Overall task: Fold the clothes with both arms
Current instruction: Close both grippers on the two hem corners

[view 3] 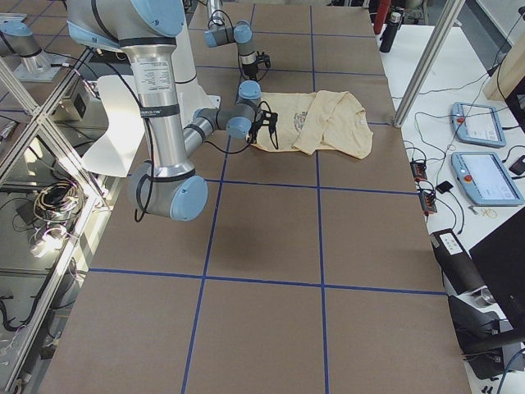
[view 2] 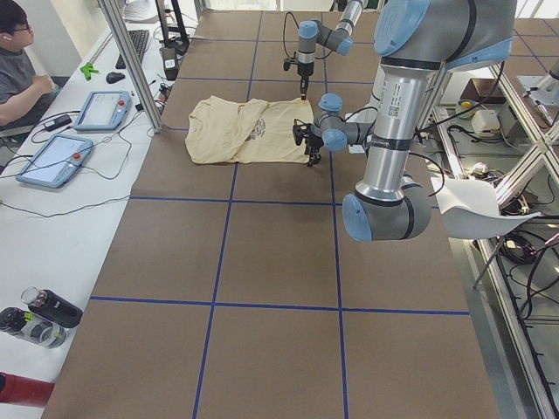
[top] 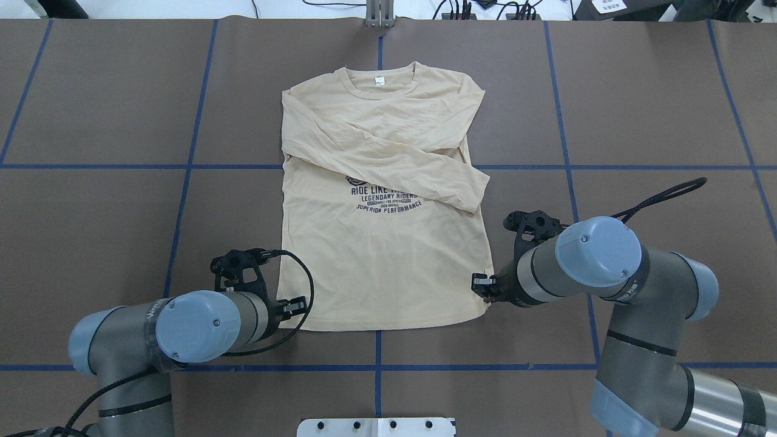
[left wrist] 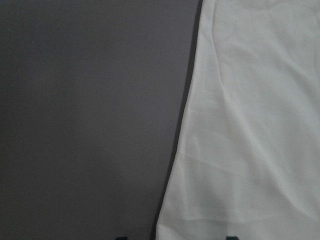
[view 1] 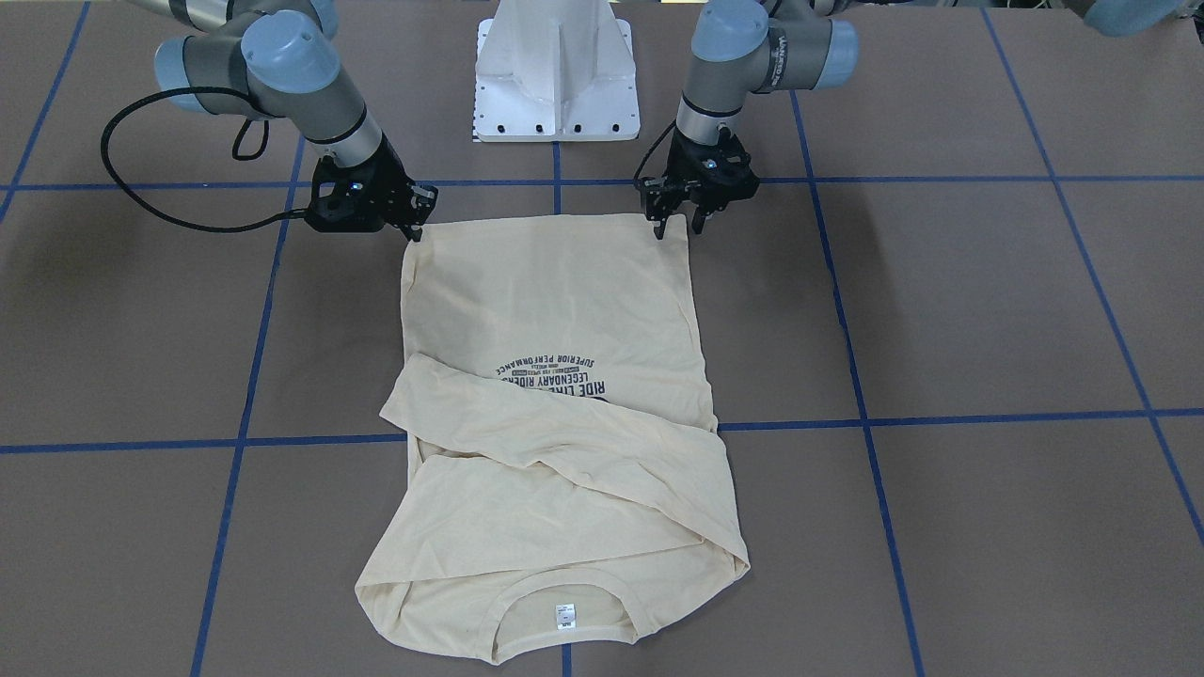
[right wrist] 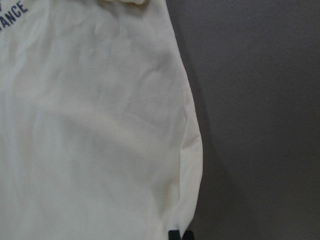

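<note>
Shirt [top: 382, 267] pale cream, flat, sleeves crossed over chest

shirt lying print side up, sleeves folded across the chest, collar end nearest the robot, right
No: the collar end of the shirt is farthest from the robot, the hem nearest, as the overhead exterior view shows. The rest is right.
</note>
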You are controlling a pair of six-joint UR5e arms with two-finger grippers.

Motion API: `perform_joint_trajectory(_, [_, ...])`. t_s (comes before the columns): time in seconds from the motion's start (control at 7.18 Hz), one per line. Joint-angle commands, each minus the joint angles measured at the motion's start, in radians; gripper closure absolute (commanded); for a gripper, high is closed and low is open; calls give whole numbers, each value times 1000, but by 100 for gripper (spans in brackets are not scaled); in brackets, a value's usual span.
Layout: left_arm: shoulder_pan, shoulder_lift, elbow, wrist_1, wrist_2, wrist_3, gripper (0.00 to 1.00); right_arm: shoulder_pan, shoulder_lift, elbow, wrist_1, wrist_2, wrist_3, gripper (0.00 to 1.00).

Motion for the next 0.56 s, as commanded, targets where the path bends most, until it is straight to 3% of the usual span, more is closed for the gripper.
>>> perform_joint_trajectory(0.0, [5,0,-2,11,0,0,42,2,0,2,0,7,0,100])
perform_joint_trajectory(0.42, [14,-8,-2,18,0,0,42,6,-2,6,0,9,0,100])
